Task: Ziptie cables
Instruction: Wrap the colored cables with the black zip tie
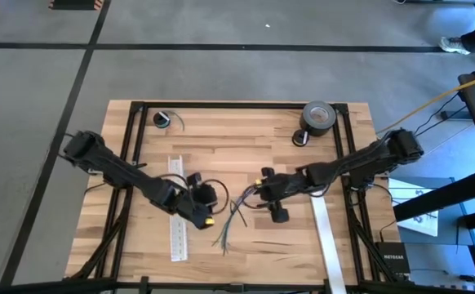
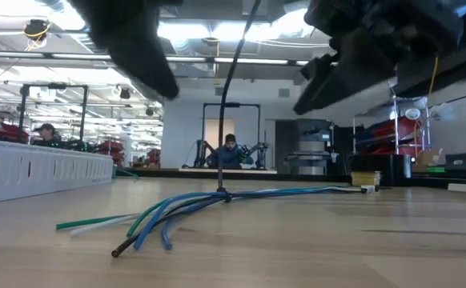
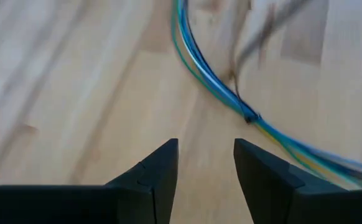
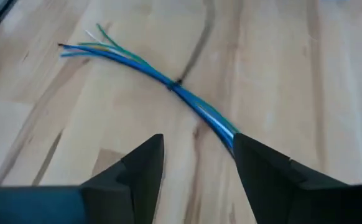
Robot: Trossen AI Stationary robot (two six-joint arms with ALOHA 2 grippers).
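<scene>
1. Table (image 1: 246, 139): a pale wooden top carries everything, with both arms reaching in over its middle from the left and right edges.
2. White strips: a slotted one (image 1: 176, 208) lies near the left arm, a plain one runs toward the near edge on the right. Both sit beside the work spot, not across it.
3. Tape roll (image 1: 318, 117) at the far right corner and a small coil (image 1: 163, 119) at the far left are well apart from the work.
4. Left gripper (image 3: 206, 180) hangs above the wood with its fingers spread and nothing between them, just left of the bundle. Likely it has let go because the tie now holds.
5. Right gripper (image 4: 198, 180) hovers over the right end of the bundle, fingers likewise spread and empty.
6. Cables (image 4: 168, 78) lie flat on the middle of the table between the two grippers, their blue, green and pale ends fanning out toward the near side.
7. Ziptie (image 2: 226, 194) is cinched round the bundle's middle, its thin black tail standing upright. That tail is the only thing in the grippers' way if they come down again.
</scene>
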